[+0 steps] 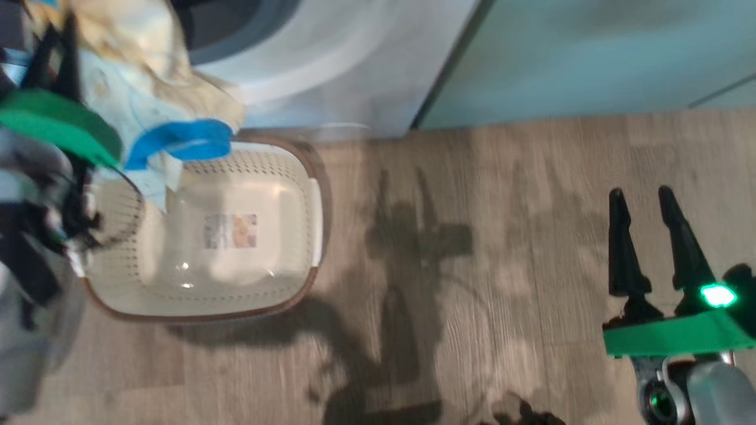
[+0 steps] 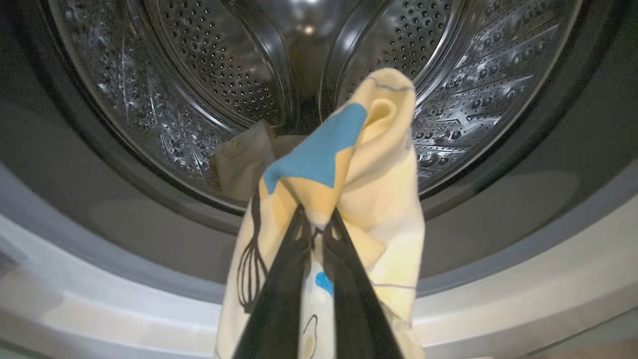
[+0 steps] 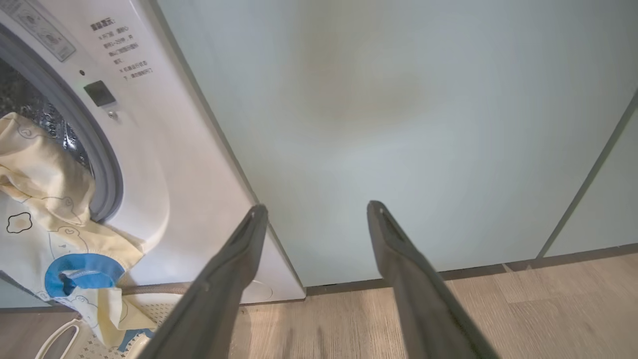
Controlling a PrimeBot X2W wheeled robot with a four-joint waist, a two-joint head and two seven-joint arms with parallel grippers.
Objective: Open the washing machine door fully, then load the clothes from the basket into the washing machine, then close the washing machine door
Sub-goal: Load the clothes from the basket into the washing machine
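My left gripper (image 2: pixel 315 219) is pinched tight on the clothes (image 2: pixel 379 164) at centre frame, right before the washing machine (image 2: pixel 99 299) drum mouth. My right gripper (image 1: pixel 641 198) stands spread at lower right. The basket (image 1: pixel 177 289) sits at left of the head view, just below the machine.

Cannot read the label (image 1: pixel 231 231) in the basket (image 1: pixel 254 167): too blurred. Cannot see the basket's left end behind the left arm (image 1: pixel 29 330) and the clothes (image 1: pixel 147 100), nor most of the washer (image 1: pixel 331 71), cut off at the head view's top. Cannot see the base of the left hand (image 2: pixel 317 215), cut off below with the clothes' lower end. Cannot read the washer's small print (image 3: pixel 121 50).
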